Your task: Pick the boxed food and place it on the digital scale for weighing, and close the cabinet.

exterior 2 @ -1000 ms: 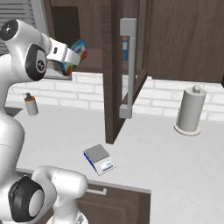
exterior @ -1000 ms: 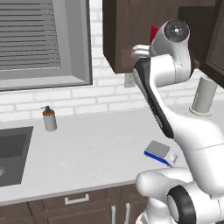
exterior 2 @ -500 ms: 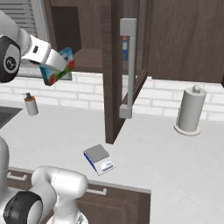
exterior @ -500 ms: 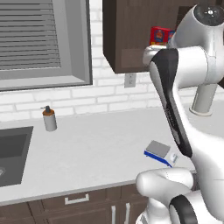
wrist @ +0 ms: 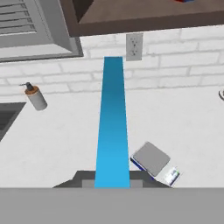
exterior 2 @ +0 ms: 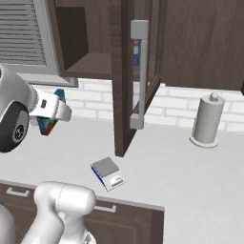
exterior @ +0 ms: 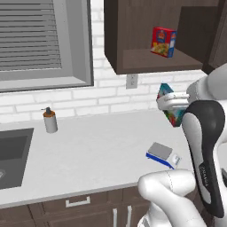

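Observation:
My gripper point(exterior: 172, 101) is shut on the boxed food point(exterior: 169, 107), holding it in the air above the counter, below the cabinet's open shelf. From the right base the boxed food point(exterior 2: 49, 125) hangs under the gripper point(exterior 2: 55, 109), left of the open door. In the hand view the box's blue edge point(wrist: 113, 122) runs up the middle. The digital scale point(exterior: 162, 154) lies on the counter near its front edge, below and slightly left of the box; the scale point(wrist: 154, 161) lies right of the blue edge. The cabinet point(exterior: 146, 31) stands open, its door point(exterior 2: 125, 81) swung out with a long silver handle point(exterior 2: 141, 71).
A red box point(exterior: 163, 42) sits on the cabinet shelf. A soap dispenser point(exterior: 50, 120) stands by the sink point(exterior: 13, 150) at the left. A paper towel roll point(exterior 2: 208, 119) stands at the back right. A wall outlet point(wrist: 134, 46) is under the cabinet.
The arm has swung down and away from the cabinet shelf with the boxed food in its grip. The red box on the shelf has come into full sight.

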### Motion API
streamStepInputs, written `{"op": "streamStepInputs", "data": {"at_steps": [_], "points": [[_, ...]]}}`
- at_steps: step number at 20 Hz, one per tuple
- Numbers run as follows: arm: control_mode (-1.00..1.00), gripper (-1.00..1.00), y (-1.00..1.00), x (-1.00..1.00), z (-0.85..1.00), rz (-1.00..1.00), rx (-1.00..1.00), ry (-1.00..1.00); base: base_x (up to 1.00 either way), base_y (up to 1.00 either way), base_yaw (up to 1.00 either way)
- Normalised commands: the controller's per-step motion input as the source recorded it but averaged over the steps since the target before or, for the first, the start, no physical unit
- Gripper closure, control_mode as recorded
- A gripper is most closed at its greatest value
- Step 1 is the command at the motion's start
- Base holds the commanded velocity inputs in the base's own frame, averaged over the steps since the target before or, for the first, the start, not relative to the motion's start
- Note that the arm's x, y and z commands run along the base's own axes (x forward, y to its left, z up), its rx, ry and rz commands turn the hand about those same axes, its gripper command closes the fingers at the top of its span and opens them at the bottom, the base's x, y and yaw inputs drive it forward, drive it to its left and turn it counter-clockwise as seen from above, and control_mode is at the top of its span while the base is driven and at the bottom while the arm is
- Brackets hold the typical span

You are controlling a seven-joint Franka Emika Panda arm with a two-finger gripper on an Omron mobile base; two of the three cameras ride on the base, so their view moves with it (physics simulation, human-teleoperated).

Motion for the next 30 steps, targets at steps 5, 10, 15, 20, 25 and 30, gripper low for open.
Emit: {"op": "streamStepInputs", "data": {"at_steps": [5, 10, 15, 20, 25, 30], "points": [[-1.00, 1.00, 0.00, 0.15, -0.81, 0.41, -0.03, 0.10, 0.00, 0.00, 0.00], [-1.00, 1.00, 0.00, 0.47, -0.62, 0.43, -0.05, 0.09, 0.00, 0.00, 0.00], [-1.00, 1.00, -0.01, 0.75, -0.60, 0.34, -0.02, 0.01, 0.00, 0.00, 0.00], [-1.00, 1.00, -0.14, 0.81, -0.50, 0.27, -0.01, -0.01, 0.00, 0.00, 0.00], [-1.00, 1.00, -0.07, 0.63, -0.57, 0.18, -0.12, -0.11, 0.00, 0.00, 0.00], [-1.00, 1.00, -0.39, 0.70, -0.34, 0.16, -0.03, 0.01, 0.00, 0.00, 0.00]]}}
